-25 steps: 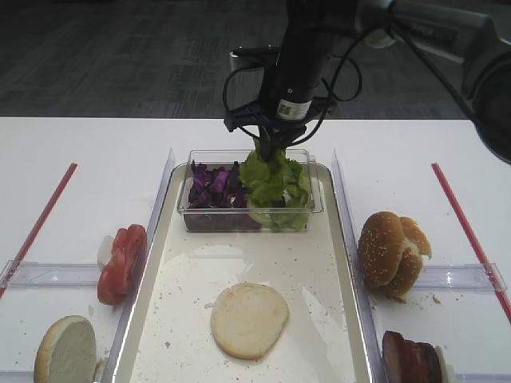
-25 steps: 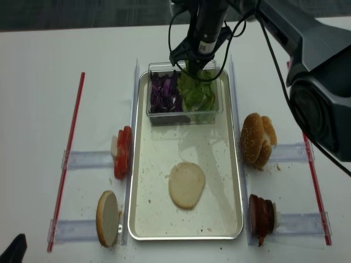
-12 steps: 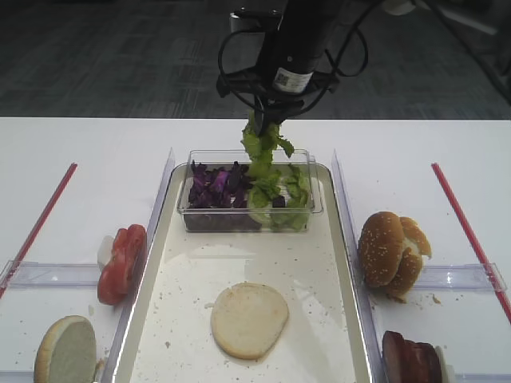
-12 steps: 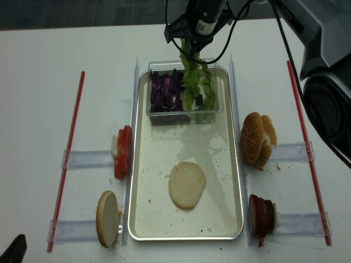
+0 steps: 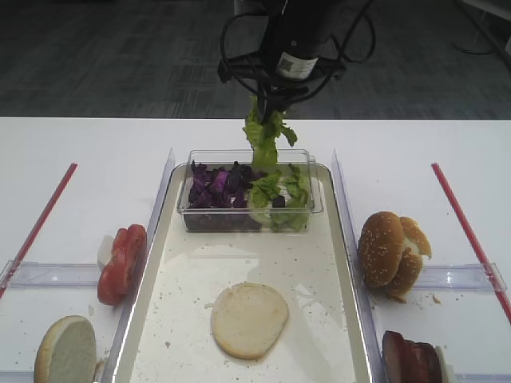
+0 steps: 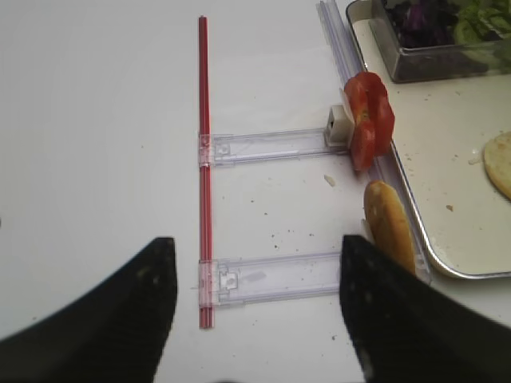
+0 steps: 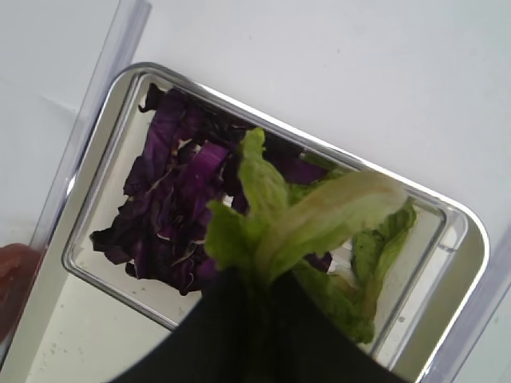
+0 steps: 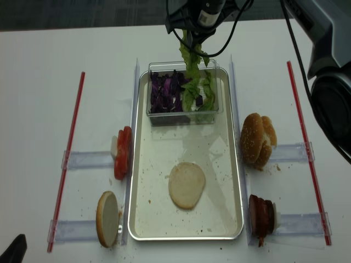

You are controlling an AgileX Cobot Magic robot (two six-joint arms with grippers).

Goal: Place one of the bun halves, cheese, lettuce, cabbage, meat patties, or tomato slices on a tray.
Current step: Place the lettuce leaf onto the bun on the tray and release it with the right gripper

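The white tabletop point(image 5: 88, 152) carries the long cream tray point(image 5: 339, 239), where a pale bun half point(image 5: 249, 319) lies toward the near end and a clear tub point(image 5: 315, 209) of purple cabbage point(image 5: 214, 185) and leftover greens sits at the far end. Above that tub the right tool point(image 5: 270, 102) is pressed together on a lettuce point(image 5: 263, 140) leaf, which hangs straight below it, its tip just over the tub. To do this step well, carry the leaf high enough to clear the tub's rim, bring it over the bun half, lower, then release. The left tool point(image 6: 251, 299) hangs spread, empty, over the tabletop's left side.
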